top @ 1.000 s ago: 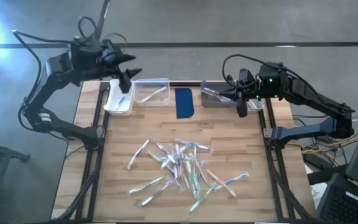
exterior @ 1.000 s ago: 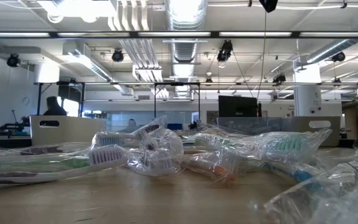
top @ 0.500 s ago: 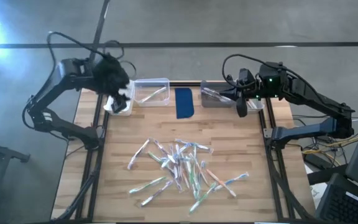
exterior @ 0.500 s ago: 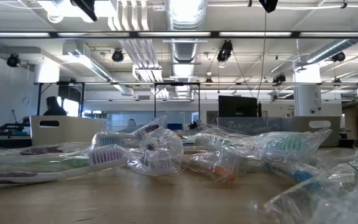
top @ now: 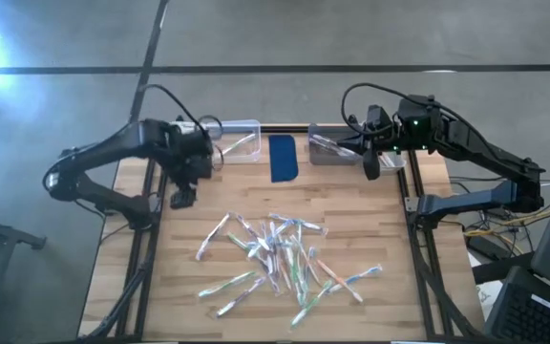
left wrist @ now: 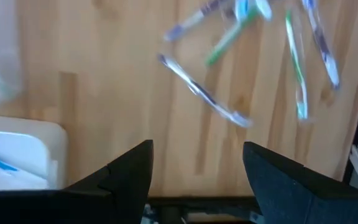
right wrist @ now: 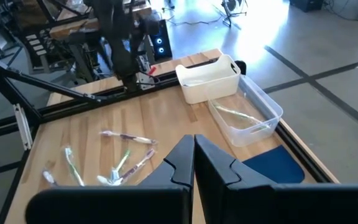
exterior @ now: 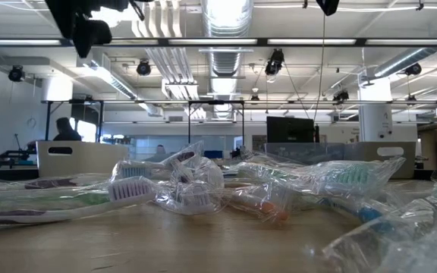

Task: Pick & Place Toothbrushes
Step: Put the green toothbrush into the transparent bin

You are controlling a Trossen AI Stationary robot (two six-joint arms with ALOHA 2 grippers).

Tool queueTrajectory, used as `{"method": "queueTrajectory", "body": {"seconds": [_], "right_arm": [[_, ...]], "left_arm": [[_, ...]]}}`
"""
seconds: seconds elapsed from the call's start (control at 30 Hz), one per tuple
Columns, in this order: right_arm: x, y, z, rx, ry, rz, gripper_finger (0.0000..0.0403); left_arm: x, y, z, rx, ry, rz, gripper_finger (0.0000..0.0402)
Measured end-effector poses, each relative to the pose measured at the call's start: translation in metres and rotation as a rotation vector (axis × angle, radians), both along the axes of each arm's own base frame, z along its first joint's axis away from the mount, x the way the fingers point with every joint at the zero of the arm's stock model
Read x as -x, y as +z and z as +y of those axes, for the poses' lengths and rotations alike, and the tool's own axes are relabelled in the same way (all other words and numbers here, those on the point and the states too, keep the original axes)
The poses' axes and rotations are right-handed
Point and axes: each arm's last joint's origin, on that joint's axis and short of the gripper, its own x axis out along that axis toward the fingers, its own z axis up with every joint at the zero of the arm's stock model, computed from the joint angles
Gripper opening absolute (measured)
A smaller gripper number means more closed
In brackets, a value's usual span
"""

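L gripper [top: 181,198] hangs over the table's [top: 189,287] left edge, just in front of the white bin [right wrist: 207,79]. Its fingers are spread wide w/ nothing between them. R gripper [top: 371,170] sits at the back right by the grey bin [top: 332,150], fingers pressed together, holding nothing. The toothbrushes [top: 280,260] lie in a loose pile mid-table, most in clear wrap. One more lies in the clear bin [top: 235,141]. Blue pad [top: 284,158] sits between the bins.

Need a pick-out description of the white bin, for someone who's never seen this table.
Look at the table's far edge in the high view, where containers stand in a row beside a dark blue pad. The white bin is the endmost one on the left arm's side, next to a clear bin. It alone is opaque white.
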Motion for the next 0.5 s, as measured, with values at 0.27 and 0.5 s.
{"method": "queueTrajectory", "body": {"seconds": [0.27,0.5], "right_arm": [[0.000,0.000,0.000,0.000,0.000,0.000,0.0008],[0.000,0.000,0.000,0.021,0.008,0.003,0.0008]], "left_arm": [[-0.018,-0.020,-0.029,0.050,0.060,-0.031,0.0252],[-0.041,-0.036,-0.052,0.206,0.116,-0.170,0.0252]]}}
